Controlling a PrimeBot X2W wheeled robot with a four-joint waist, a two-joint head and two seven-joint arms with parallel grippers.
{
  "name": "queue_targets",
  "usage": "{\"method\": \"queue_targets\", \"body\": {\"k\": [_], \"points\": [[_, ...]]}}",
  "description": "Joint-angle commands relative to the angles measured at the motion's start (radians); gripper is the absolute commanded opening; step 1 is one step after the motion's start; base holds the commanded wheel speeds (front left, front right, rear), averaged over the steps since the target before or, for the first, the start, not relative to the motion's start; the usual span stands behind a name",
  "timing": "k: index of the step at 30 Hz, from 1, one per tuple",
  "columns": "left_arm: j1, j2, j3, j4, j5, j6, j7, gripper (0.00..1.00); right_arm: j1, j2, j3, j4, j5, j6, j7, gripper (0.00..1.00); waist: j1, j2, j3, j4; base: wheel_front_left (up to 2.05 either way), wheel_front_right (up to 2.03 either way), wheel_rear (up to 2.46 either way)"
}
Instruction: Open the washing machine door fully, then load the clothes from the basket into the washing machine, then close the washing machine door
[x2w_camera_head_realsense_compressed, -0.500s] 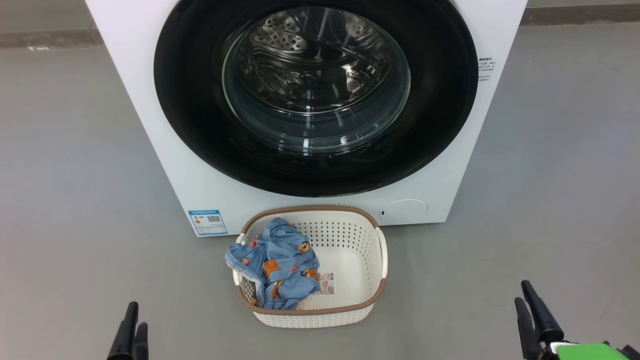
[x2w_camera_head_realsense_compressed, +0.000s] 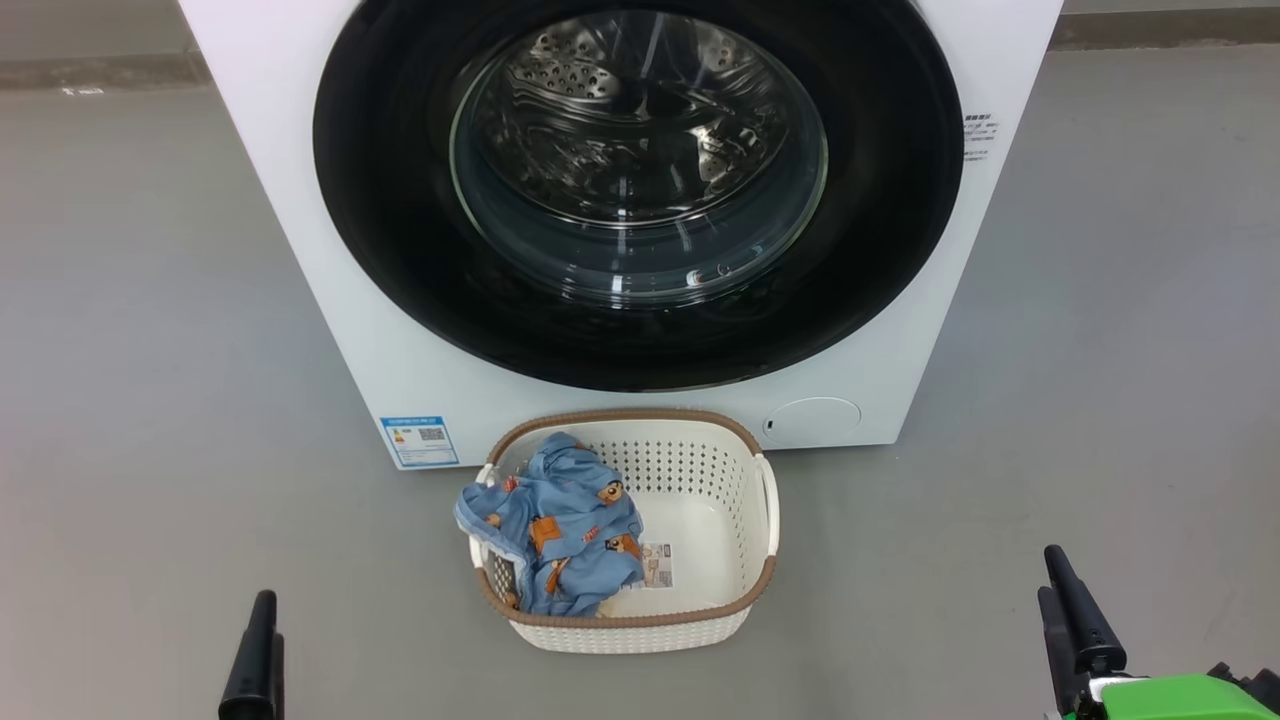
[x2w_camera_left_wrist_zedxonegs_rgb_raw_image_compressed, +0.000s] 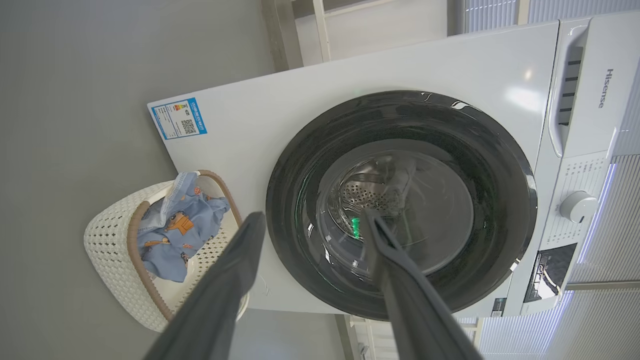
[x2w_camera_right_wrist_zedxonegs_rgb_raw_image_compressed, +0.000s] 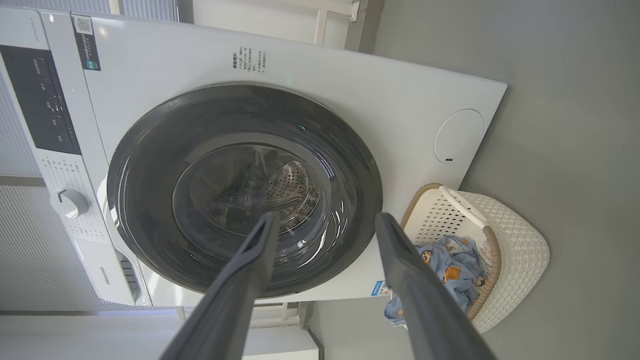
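Observation:
The white washing machine stands ahead with its round black washing machine door shut, the steel drum showing through the glass. On the floor in front sits the cream basket, and the blue bear-print clothes are heaped in its left half. My left gripper is low at the left and my right gripper low at the right, both well short of the basket. In the wrist views the left gripper and right gripper point at the door, open, nothing between the fingers.
Bare grey floor lies on both sides of the machine and basket. The machine carries a blue energy sticker at lower left, a round service flap at lower right, and a control dial on its panel.
The head view has shifted slightly. Both grippers sit a touch higher in it, still open. Door, basket and clothes are as before.

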Motion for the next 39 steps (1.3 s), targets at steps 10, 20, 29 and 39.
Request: {"method": "queue_targets", "body": {"k": [10,20,29,39], "points": [[-0.015,0.023,-0.006,-0.050,0.151,-0.001,-0.035,1.00,-0.003,-0.031,0.034,-0.027,-0.131,0.000,-0.033,1.00,-0.0002,0.0000,0.004,0.004,0.00,0.00,0.00],[-0.009,0.029,-0.021,-0.068,0.285,-0.001,-0.064,1.00,0.000,-0.052,0.059,-0.021,-0.249,0.000,-0.062,1.00,-0.0002,0.0000,0.008,0.008,0.00,0.00,0.00],[-0.001,0.032,-0.028,-0.083,0.407,-0.002,-0.090,1.00,0.007,-0.063,0.071,-0.025,-0.349,0.001,-0.088,1.00,-0.0002,0.0000,0.008,0.013,0.00,0.00,0.00],[0.009,0.037,-0.038,-0.098,0.537,-0.002,-0.120,1.00,0.017,-0.075,0.085,-0.029,-0.454,0.001,-0.117,1.00,-0.0002,0.0000,0.007,0.016,0.00,0.00,0.00]]}}
